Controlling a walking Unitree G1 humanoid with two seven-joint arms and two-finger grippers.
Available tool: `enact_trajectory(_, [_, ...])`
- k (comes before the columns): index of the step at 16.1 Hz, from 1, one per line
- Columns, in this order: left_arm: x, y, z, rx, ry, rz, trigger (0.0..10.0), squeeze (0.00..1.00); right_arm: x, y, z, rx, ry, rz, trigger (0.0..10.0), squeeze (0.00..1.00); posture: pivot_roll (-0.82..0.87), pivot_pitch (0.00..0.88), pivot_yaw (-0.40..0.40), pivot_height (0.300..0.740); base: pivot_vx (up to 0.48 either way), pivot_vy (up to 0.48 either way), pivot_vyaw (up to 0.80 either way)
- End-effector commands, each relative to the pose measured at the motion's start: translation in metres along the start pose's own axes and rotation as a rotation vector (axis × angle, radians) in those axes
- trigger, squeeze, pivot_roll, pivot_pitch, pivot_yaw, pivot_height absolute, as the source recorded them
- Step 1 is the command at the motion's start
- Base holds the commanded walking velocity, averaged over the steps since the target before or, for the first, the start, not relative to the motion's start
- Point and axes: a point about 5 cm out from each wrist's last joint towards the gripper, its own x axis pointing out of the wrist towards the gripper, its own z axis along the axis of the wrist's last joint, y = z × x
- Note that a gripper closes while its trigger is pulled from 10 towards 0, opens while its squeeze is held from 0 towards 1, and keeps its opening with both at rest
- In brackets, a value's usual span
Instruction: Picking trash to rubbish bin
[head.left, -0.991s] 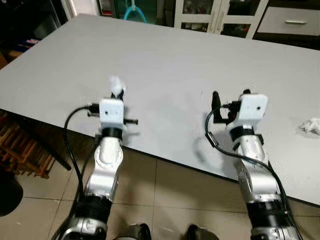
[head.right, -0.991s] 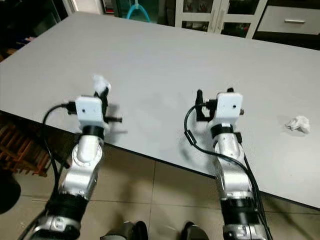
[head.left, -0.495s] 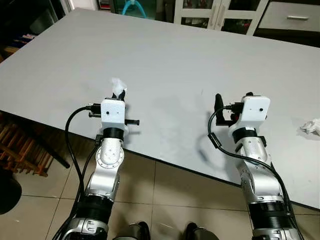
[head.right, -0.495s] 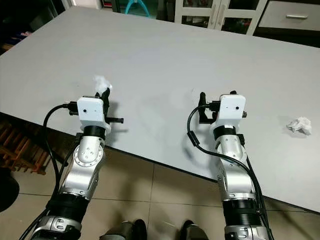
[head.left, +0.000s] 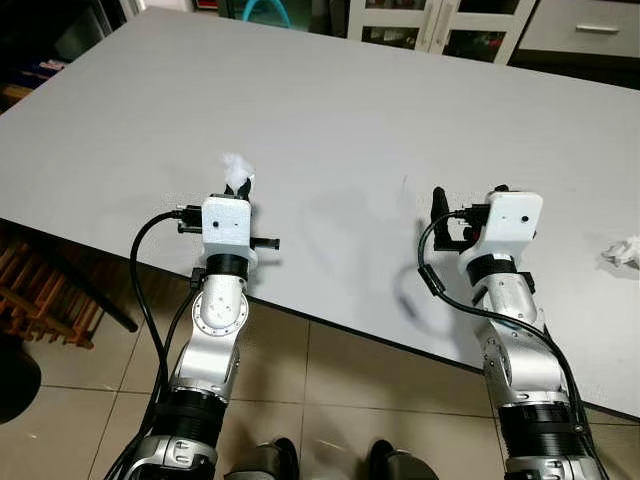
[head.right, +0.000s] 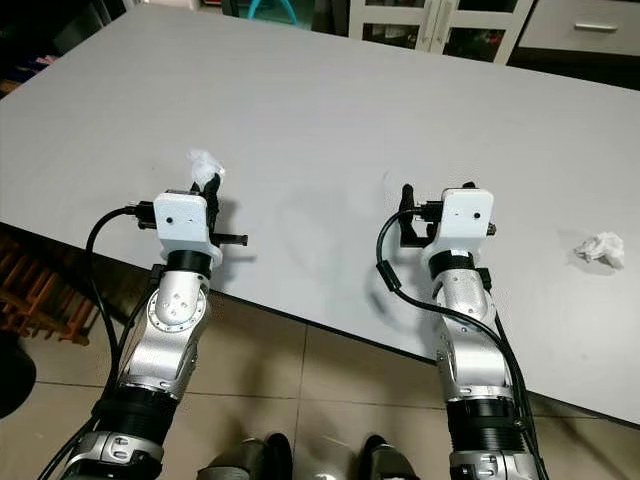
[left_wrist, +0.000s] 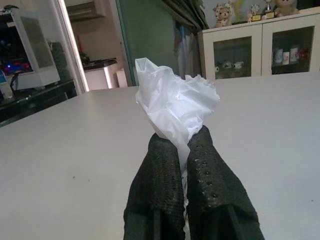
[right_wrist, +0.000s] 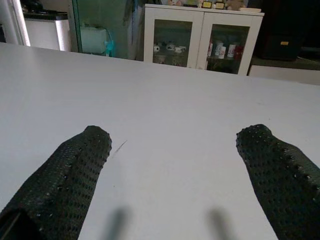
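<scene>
Grey bench (head.left: 330, 110): broad matte top, its near edge running across in front of the robot, tiled floor (head.left: 330, 370) below.

Left gripper (left_wrist: 181, 142): held over the bench close to the near edge, its two black fingers (left_wrist: 160, 175) pressed together on a crumpled white tissue (left_wrist: 172, 107). The tissue stands up out of the fingertips, bunched and puffed, clear of the bench top. From the head views the same tissue (head.left: 237, 172) shows as a small white tuft just beyond the white wrist housing of the left arm.

Right gripper (right_wrist: 175, 145): also over the bench near the front edge, fingers (right_wrist: 75, 170) spread wide apart, nothing between them, bare grey surface beneath.

Second crumpled tissue (head.right: 599, 248): lying on the bench at the robot's far right, well apart from the right gripper.

Background: white cabinet with glass doors (right_wrist: 200, 42) beyond the far side of the bench; slatted wooden item (head.left: 40, 290) under the bench at the left.
</scene>
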Motion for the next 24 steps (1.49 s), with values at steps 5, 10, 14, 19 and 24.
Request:
enact_trajectory(5, [-0.0005,-0.0002,0.0042,0.006,-0.014,0.004,10.0,0.00,-0.0007,-0.0009,0.0035,0.003,-0.002,0.004,10.0,0.00,-0.02,0.232,0.027,0.740,-0.304,0.000,0.00])
enact_trajectory(10, [-0.0014,-0.0008,0.0044,0.008,-0.012,0.001,10.0,0.00,-0.0033,-0.0020,0.0010,-0.003,0.016,0.002,10.0,0.00,-0.03,0.239,0.027,0.740,-0.318,0.000,0.00])
enact_trajectory(14, [-0.0019,-0.0019,0.0043,0.009,-0.008,-0.001,10.0,0.00,-0.0041,-0.0019,0.0009,-0.016,0.022,0.013,10.0,0.00,-0.03,0.242,0.024,0.740,-0.318,0.000,0.00])
enact_trajectory(19, [-0.0028,-0.0017,0.0029,0.014,0.003,0.003,10.0,0.00,-0.0060,0.0022,-0.0004,-0.021,0.033,0.038,10.0,0.00,-0.03,0.241,0.023,0.740,-0.251,0.000,0.00])
enact_trajectory(24, [-0.0042,-0.0026,0.0006,0.015,0.018,-0.002,10.0,0.00,-0.0081,0.0060,-0.0025,-0.026,0.047,0.062,10.0,0.00,-0.03,0.241,0.026,0.740,0.000,0.000,0.80])
